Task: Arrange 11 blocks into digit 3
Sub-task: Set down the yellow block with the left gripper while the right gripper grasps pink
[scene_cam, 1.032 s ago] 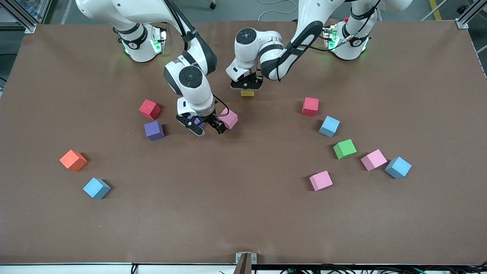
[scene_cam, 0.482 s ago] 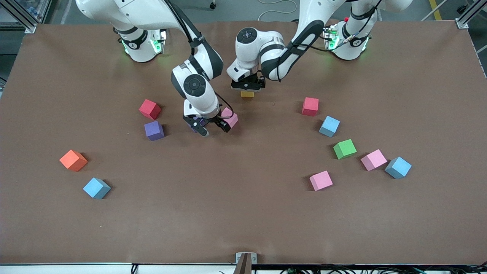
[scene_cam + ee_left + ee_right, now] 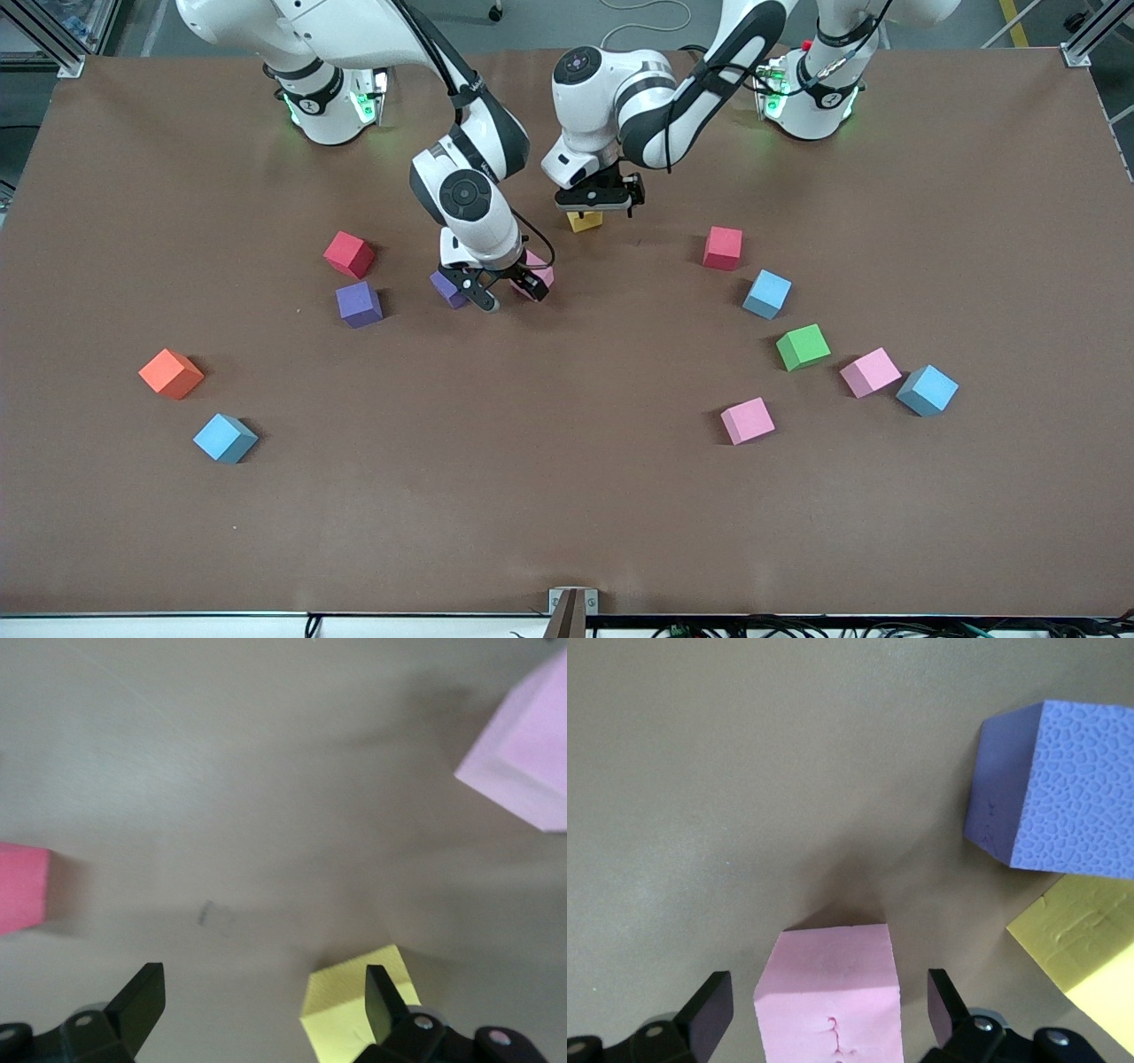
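Brown matte table covering [image 3: 567, 496] carries scattered small foam cubes, with both arm bases along the edge farthest from the front camera. Near the middle, the right gripper [image 3: 505, 292] hangs low over a pink foam cube [image 3: 830, 997], its fingers spread apart with that cube between them and not pressed by either. Just beside it, toward the right arm's end, sits a purple foam cube [image 3: 447, 288], and another purple cube [image 3: 359, 304] and a red cube [image 3: 349, 254] lie farther toward that end. The left gripper [image 3: 595, 202] is over a yellow foam cube [image 3: 354, 1001] that rests on the table, its fingers standing wide and one fingertip [image 3: 383, 1003] in front of the cube's edge; whether it touches cannot be told. Toward the left arm's end lie a second red cube [image 3: 723, 247], a light blue cube [image 3: 767, 294], a green cube [image 3: 803, 346], two pink cubes [image 3: 871, 372] [image 3: 747, 420] and another light blue cube [image 3: 927, 390]. An orange cube [image 3: 171, 373] and a further light blue cube [image 3: 225, 438] sit well apart toward the right arm's end. No cubes touch to form rows.
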